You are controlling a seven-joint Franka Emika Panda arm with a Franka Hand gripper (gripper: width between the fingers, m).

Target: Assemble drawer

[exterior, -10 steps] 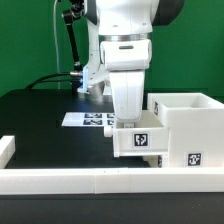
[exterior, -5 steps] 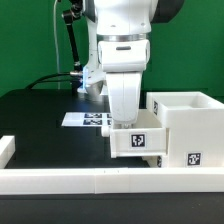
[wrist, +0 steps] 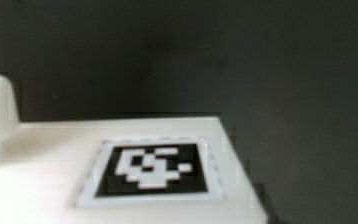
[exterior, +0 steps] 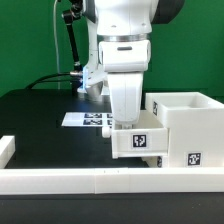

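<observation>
A white open-topped drawer case (exterior: 190,125) stands on the black table at the exterior view's right. A smaller white drawer box (exterior: 138,142) with a marker tag on its front sits against the case's left side. My gripper (exterior: 130,122) reaches straight down into or just behind this smaller box. The gripper is nearly shut, most likely on a thing it holds. The wrist view is blurred. It shows a white panel with a black tag (wrist: 153,167) and no fingers.
A long white rail (exterior: 90,180) runs along the table's front, with a raised end (exterior: 6,150) at the exterior view's left. The marker board (exterior: 88,119) lies flat behind the arm. A black cable hangs at the back left.
Almost nothing has changed: the arm and the smaller drawer box stay at the same place against the case.
</observation>
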